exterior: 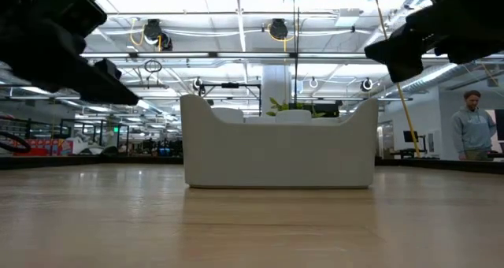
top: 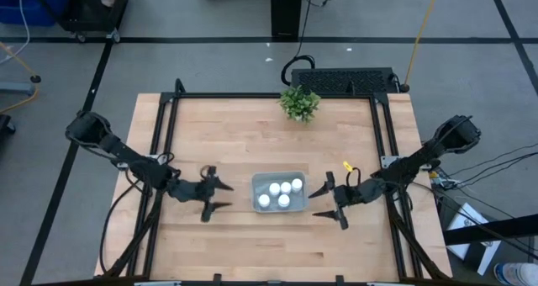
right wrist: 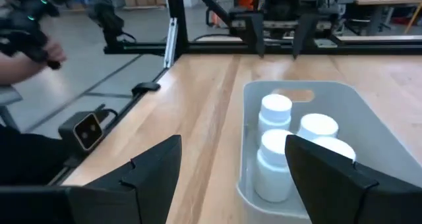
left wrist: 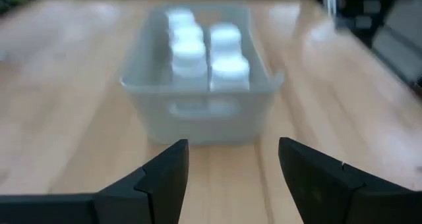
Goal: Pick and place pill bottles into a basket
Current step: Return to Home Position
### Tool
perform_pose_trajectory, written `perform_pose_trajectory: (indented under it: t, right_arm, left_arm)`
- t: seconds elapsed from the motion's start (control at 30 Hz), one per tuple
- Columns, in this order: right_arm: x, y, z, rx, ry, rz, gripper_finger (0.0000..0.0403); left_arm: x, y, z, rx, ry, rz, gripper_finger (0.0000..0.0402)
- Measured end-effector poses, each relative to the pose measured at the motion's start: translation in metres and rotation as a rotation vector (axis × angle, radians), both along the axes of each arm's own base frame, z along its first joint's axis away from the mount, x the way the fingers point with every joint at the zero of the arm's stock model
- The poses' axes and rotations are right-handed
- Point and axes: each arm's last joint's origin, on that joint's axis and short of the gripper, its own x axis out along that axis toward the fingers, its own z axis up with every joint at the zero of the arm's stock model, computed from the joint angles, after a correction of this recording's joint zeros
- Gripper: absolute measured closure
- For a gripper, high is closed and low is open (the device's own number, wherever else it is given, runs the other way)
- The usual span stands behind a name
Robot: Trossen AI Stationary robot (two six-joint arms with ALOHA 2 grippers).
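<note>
The left arm (top: pixel 126 156) extends inward from the left edge of the table (top: pixel 235 135). The left hand (top: pixel 224 196) has fingers spread, empty. The right arm (top: pixel 412 162) extends inward from the right edge. The right hand (top: pixel 316 203) has fingers spread, empty.

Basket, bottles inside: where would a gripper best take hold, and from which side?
Probably the basket's short end wall, pinched over the rim above its handle slot, from the left gripper's side. That wall is thin and upright and the open fingers face it squarely. The pill bottles stand close inside, so the inner finger should stay shallow.
</note>
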Motion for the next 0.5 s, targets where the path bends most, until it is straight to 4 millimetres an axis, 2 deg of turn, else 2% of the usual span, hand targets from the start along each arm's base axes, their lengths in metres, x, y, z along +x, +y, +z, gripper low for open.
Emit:
perform_pose_trajectory:
  t: [0.07, 0.17, 0.27, 0.4, 0.5]
  right_arm:
    - [-0.008, -0.009, -0.004, 0.001, 0.008, -0.006, 0.0140]
    - [-0.017, -0.020, -0.008, 0.012, -0.007, -0.007, 0.0140]
    - [-0.025, -0.025, -0.009, 0.017, -0.038, 0.021, 0.0140]
    - [-0.035, -0.032, -0.011, 0.019, -0.051, 0.016, 0.0140]
    - [-0.042, -0.037, -0.014, 0.012, -0.061, 0.007, 0.0140]
  left_arm:
    - [-0.002, 0.003, 0.001, -0.008, -0.043, 0.017, 0.0160]
    - [-0.012, 0.007, -0.008, 0.062, -0.074, -0.068, 0.0160]
    - [-0.019, 0.009, -0.004, 0.053, -0.190, -0.109, 0.0160]
    - [-0.033, 0.017, -0.020, 0.094, -0.149, -0.106, 0.0160]
    - [-0.037, 0.022, -0.021, 0.066, -0.171, -0.041, 0.0160]
